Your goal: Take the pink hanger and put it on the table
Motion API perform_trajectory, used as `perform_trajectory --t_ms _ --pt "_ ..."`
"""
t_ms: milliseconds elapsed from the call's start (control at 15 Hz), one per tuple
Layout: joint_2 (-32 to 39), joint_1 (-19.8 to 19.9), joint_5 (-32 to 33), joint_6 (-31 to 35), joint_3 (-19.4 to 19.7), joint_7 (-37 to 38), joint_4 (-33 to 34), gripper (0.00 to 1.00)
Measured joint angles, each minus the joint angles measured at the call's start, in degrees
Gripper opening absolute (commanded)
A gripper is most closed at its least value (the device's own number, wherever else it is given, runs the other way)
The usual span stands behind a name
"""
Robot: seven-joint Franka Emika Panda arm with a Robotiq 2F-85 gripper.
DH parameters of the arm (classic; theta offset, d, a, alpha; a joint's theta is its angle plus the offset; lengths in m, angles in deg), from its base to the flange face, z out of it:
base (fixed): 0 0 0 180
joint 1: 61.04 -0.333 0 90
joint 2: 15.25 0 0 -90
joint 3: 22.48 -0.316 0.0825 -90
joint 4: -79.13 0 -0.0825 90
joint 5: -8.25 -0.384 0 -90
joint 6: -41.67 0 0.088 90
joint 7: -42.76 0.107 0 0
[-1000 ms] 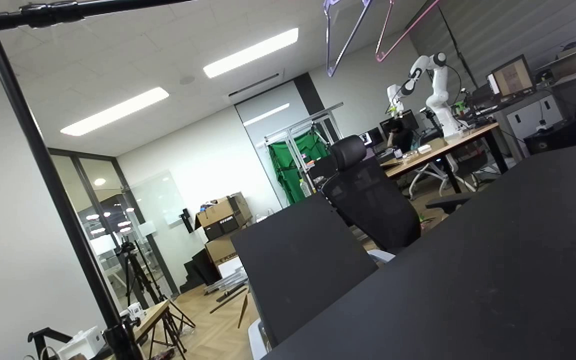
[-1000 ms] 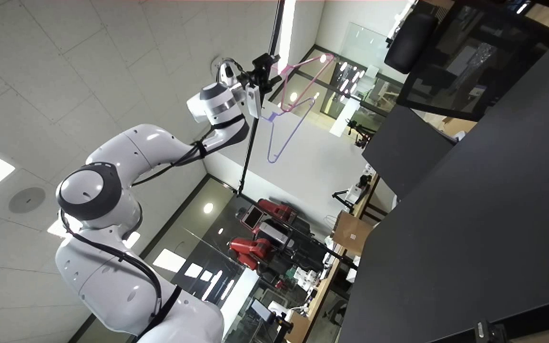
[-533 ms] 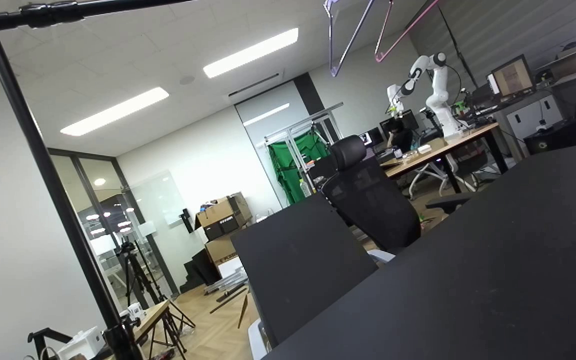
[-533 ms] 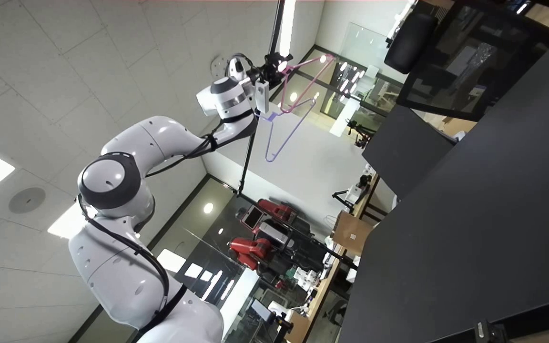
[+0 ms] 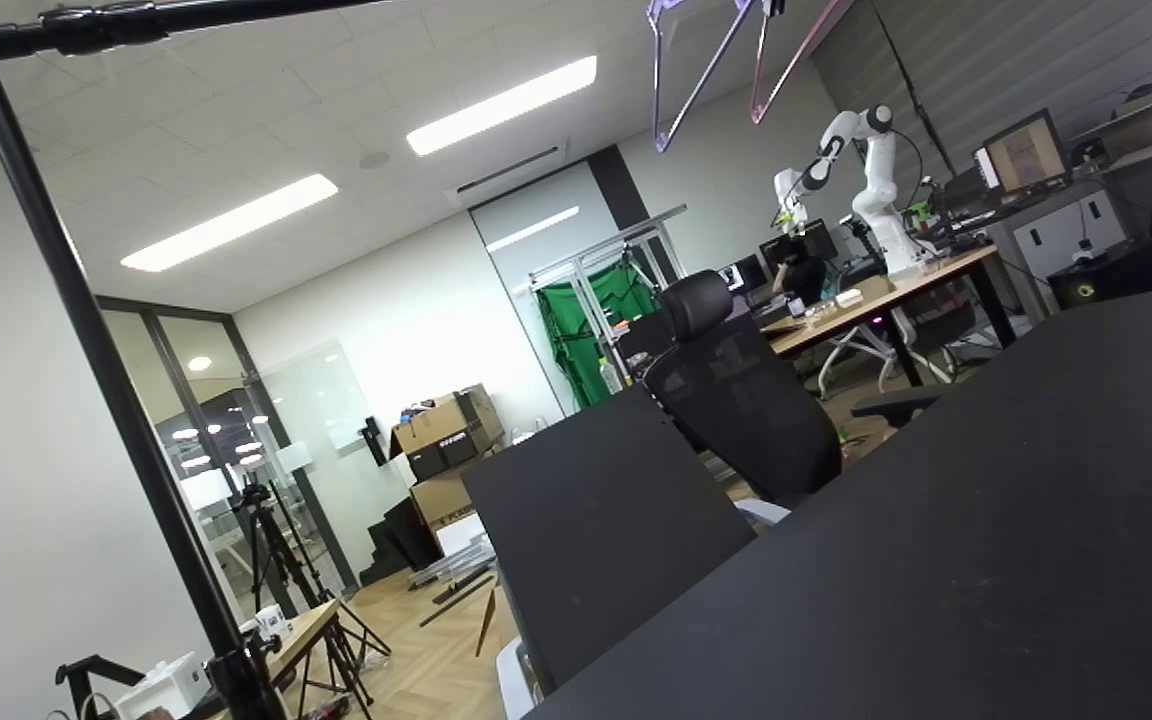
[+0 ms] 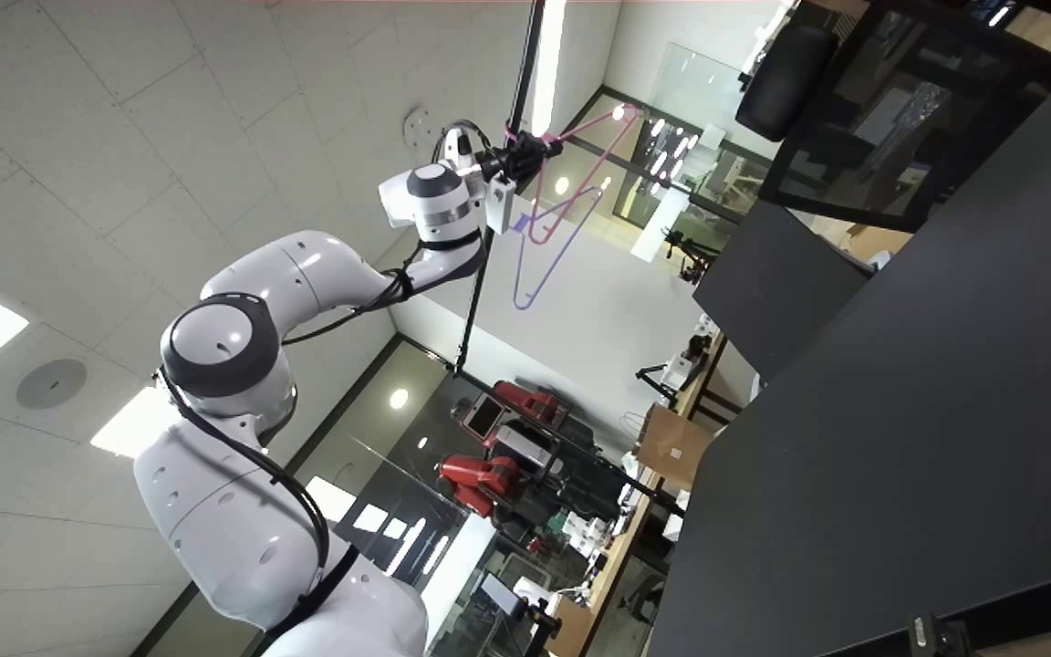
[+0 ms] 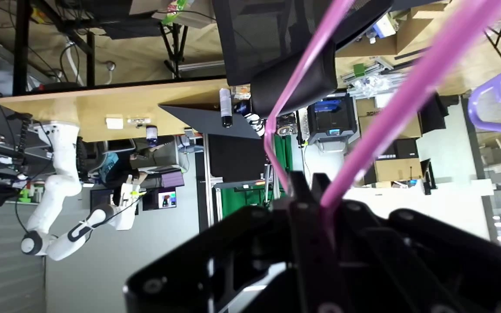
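The pink hanger (image 7: 387, 128) runs between the fingers of my gripper (image 7: 309, 179) in the wrist view. Both fingertips have come close together, pinching it near its neck. In an exterior view the shut gripper (image 6: 551, 146) is at the top of the pink hanger (image 6: 540, 239), whose hook is by a black bar (image 6: 527, 68). The hanger's lower part hangs high above the black table (image 6: 854, 411). Another exterior view shows only a corner of the pink hanger (image 5: 758, 117) and a dark fingertip at the top edge.
A purple hanger (image 6: 522, 305) hangs close beside the pink one, and also shows at the right of the wrist view. A black pole (image 5: 101, 345) holds up the bar. Behind the table stands a black office chair (image 5: 746, 400).
My gripper has moved in to the pink hanger's top and shut from wide open. The pink hanger has turned a little, its lower corner dropping in an exterior view. The purple one swayed slightly.
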Motion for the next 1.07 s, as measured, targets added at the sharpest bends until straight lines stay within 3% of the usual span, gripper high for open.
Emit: perform_trajectory --t_ms 533,1067 --pt "-5.97 0.3 -0.46 0.11 0.1 0.65 -4.54 0.01" --pt "-16.53 0.85 -8.26 1.42 0.25 -2.02 -19.94 0.01"
